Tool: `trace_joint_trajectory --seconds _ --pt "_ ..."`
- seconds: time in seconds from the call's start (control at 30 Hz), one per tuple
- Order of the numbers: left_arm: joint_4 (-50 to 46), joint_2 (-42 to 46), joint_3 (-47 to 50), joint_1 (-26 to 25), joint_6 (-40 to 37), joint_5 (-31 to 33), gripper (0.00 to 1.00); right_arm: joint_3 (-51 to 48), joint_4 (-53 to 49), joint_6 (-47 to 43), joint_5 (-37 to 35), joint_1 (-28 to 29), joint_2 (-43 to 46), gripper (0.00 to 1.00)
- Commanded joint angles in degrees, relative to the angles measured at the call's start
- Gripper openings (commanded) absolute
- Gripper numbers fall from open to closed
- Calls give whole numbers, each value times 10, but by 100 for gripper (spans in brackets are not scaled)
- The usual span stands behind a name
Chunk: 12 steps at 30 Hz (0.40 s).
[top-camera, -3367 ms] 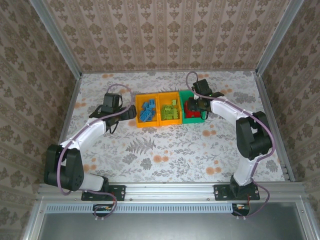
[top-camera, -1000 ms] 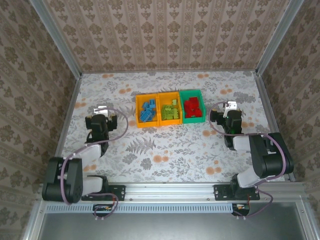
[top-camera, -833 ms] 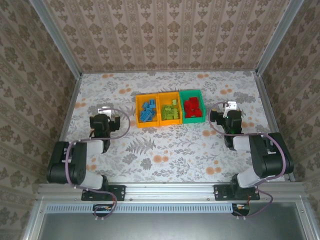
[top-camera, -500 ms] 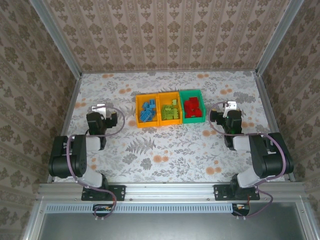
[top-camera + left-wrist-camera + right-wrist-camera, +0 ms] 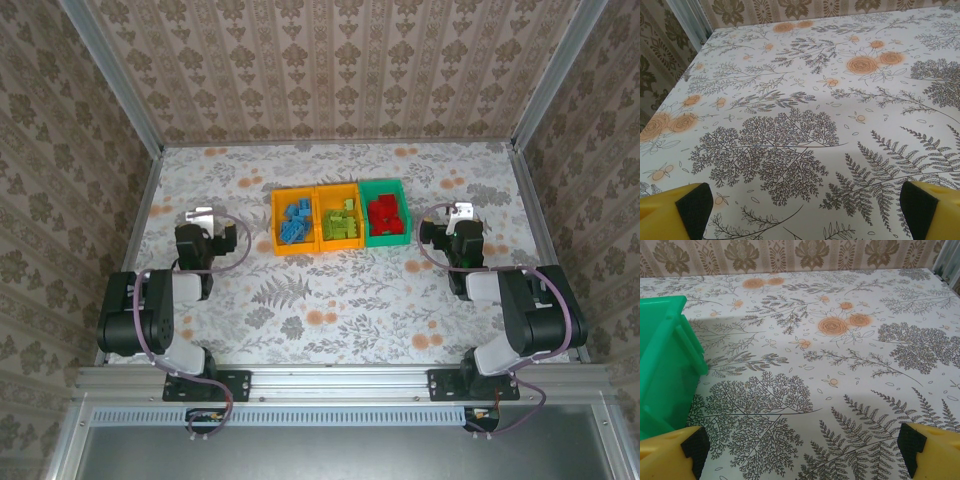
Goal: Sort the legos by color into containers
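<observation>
Three containers stand in a row at mid-table. The left orange bin (image 5: 274, 222) holds blue legos (image 5: 295, 222), the middle orange bin (image 5: 337, 187) holds lime green legos (image 5: 340, 222), and the green bin (image 5: 388, 241) holds red legos (image 5: 386, 214). My left gripper (image 5: 201, 215) sits well left of the row, open and empty, its yellow fingertips (image 5: 675, 210) wide apart over bare tablecloth. My right gripper (image 5: 461, 212) rests to the right of the green bin, also open with nothing between its fingertips (image 5: 670, 452). The green bin's outer wall (image 5: 665, 365) shows at the left of the right wrist view.
The table has a floral cloth (image 5: 330, 300), with patterned walls and metal frame posts (image 5: 140, 200) on three sides. Both arms are folded back near their bases (image 5: 200, 380). Bare cloth lies in front of the bins and ahead of each gripper.
Both grippers have drawn back from the bins to the sides of the table. Over the last second the left arm shifted a little and then stopped. The right arm stayed still.
</observation>
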<state>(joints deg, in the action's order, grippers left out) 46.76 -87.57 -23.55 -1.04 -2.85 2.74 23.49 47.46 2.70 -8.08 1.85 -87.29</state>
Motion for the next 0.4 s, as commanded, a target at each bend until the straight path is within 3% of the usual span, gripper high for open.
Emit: trace_joint_trajectory --seconds 0.0,0.37 --pt "18 -4 2 -2 0 -9 100 -5 19 -7 11 -1 -2 100" --pt "18 -3 2 -2 0 -9 100 -4 18 -6 12 -2 -2 100"
